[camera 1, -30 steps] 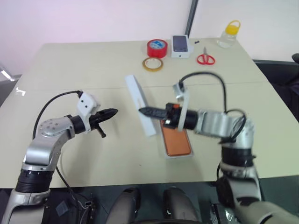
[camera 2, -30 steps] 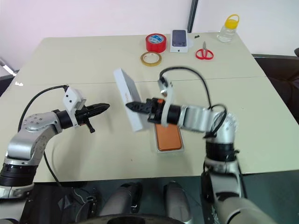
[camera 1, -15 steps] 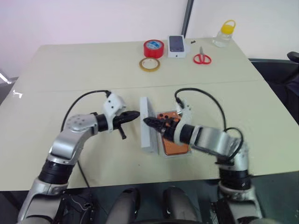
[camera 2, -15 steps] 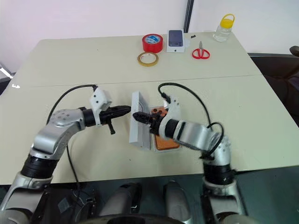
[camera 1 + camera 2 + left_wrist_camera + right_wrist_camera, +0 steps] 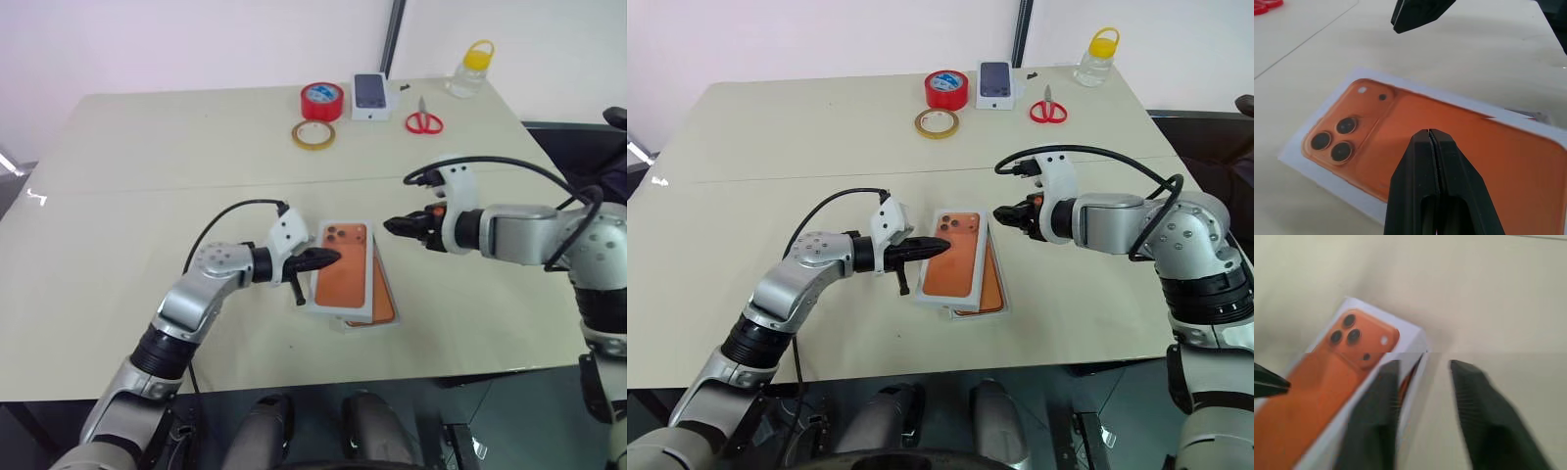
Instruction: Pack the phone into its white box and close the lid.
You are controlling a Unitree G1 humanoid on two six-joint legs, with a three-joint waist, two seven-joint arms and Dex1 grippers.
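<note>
Left gripper (image 5: 328, 259) has its fingers pressed together, tips resting on or just over the near-left edge of the lid (image 5: 345, 281); contact cannot be confirmed. Right gripper (image 5: 397, 225) hangs beside the lid's far right corner, apart from it, fingers parted with nothing between them.

The table (image 5: 147, 176) carries the lid picture-side up, lying skewed over the white box (image 5: 384, 315), whose orange contents, judged to be the phone (image 5: 385, 304), peep out along the right edge.

Risk: the lid is not squared to the tray; a push from one side alone would likely slide both across the table or jam a corner rather than seat it.

Hidden: most of the tray and phone lie under the lid; whether the lid has begun to drop over the tray walls cannot be made out.
</note>
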